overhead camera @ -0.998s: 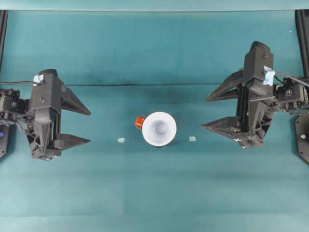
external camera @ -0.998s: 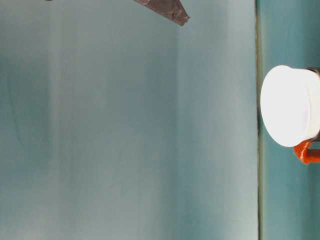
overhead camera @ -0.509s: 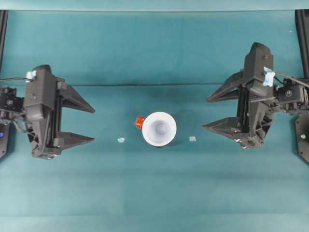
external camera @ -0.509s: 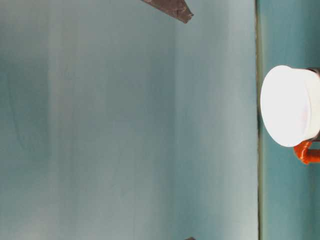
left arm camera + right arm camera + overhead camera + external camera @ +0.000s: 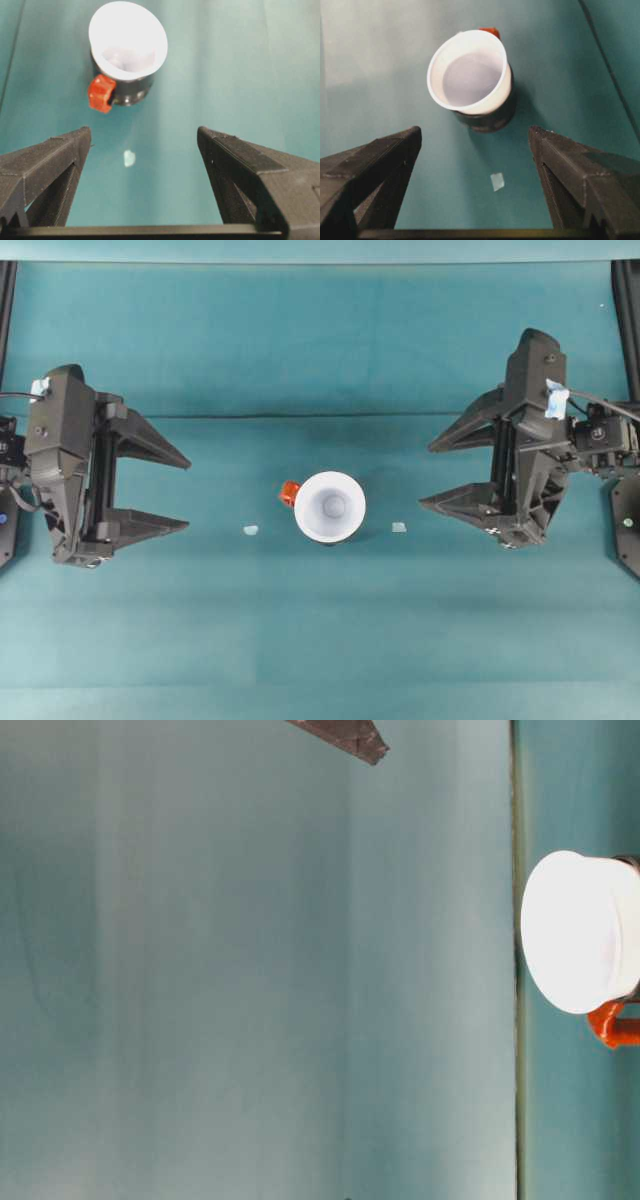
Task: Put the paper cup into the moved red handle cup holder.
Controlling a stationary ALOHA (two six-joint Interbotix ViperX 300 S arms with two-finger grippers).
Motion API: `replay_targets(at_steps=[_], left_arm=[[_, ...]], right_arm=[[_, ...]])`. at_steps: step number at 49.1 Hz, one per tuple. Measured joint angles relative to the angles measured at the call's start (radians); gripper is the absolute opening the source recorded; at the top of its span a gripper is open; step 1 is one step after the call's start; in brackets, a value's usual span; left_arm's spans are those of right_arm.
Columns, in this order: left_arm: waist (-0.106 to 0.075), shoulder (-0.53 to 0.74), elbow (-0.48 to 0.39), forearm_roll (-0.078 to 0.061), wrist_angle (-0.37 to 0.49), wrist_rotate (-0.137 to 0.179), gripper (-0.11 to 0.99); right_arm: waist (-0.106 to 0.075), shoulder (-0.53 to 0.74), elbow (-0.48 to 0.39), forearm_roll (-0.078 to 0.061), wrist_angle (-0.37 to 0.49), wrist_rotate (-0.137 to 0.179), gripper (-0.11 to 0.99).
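Observation:
The white paper cup (image 5: 330,506) stands upright inside the black red handle cup holder (image 5: 131,90) at the middle of the table, the orange-red handle tab (image 5: 289,493) sticking out on its left. The cup (image 5: 127,41) sits ahead of my left gripper (image 5: 144,137), whose fingers are spread wide with nothing between them. My right gripper (image 5: 475,137) is likewise open and well short of the cup (image 5: 470,72) and holder (image 5: 490,117). Overhead, the left gripper (image 5: 180,490) is at far left and the right gripper (image 5: 430,475) at far right. The cup (image 5: 580,932) and tab (image 5: 612,1025) also show at table level.
Two small pale tape marks lie on the teal cloth, one left of the holder (image 5: 250,530) and one right of it (image 5: 399,527). A seam in the cloth (image 5: 320,417) runs across behind the cup. Black frame rails stand at both side edges.
My left arm has risen a little and turned slightly. The right arm, cup and holder have stayed put.

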State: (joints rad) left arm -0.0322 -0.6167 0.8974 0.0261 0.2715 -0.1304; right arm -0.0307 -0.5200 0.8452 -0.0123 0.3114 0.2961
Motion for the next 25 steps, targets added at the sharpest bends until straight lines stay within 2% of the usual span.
replay_targets(at_steps=[5, 25], left_arm=[[0.000, 0.002, 0.000, -0.003, 0.002, 0.000, 0.95], [0.000, 0.026, 0.002, 0.000, 0.002, 0.000, 0.95]], right_arm=[[0.000, 0.000, 0.000, 0.000, 0.000, 0.000, 0.96], [-0.002, 0.000, 0.006, 0.000, 0.000, 0.002, 0.96]])
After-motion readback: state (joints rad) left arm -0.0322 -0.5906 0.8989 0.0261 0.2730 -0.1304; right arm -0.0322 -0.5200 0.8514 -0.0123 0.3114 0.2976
